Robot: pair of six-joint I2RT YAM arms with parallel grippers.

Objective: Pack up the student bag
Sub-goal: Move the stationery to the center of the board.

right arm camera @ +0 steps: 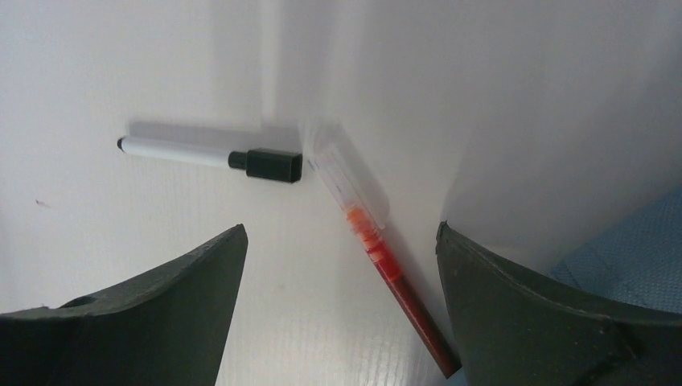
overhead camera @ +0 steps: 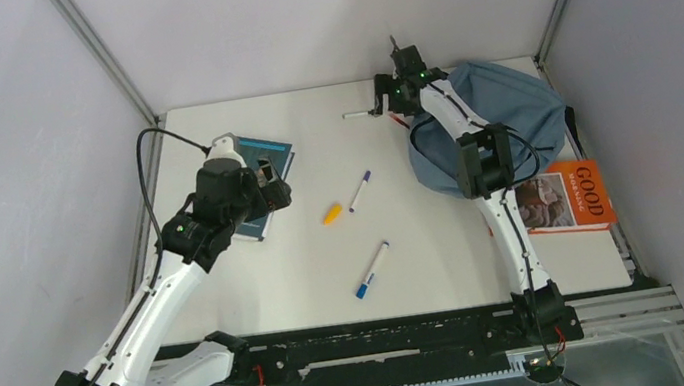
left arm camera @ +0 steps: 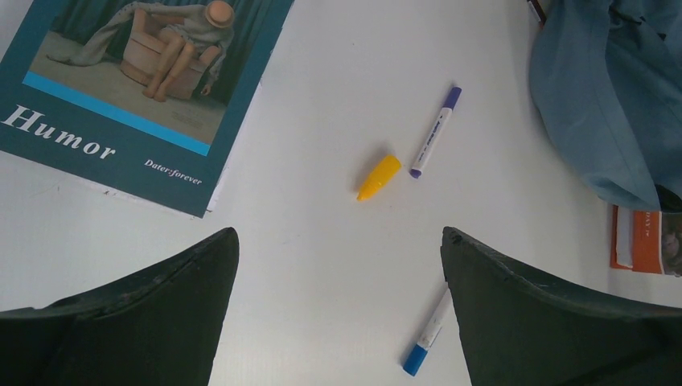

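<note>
The grey-blue student bag (overhead camera: 509, 119) lies at the back right of the table; its edge shows in the left wrist view (left arm camera: 611, 96) and the right wrist view (right arm camera: 635, 257). My right gripper (overhead camera: 383, 98) is open and empty at the bag's left edge, low over a red pen (right arm camera: 386, 257) that lies between its fingers, with a black-capped marker (right arm camera: 209, 157) just beyond. My left gripper (overhead camera: 279, 187) is open and empty above the table beside a teal "Humor" book (left arm camera: 137, 88).
A yellow cap (left arm camera: 379, 177), a purple marker (left arm camera: 434, 133) and a blue marker (left arm camera: 426, 338) lie mid-table. An orange book (overhead camera: 576, 195) lies in front of the bag at the right edge. Walls close in the back and sides.
</note>
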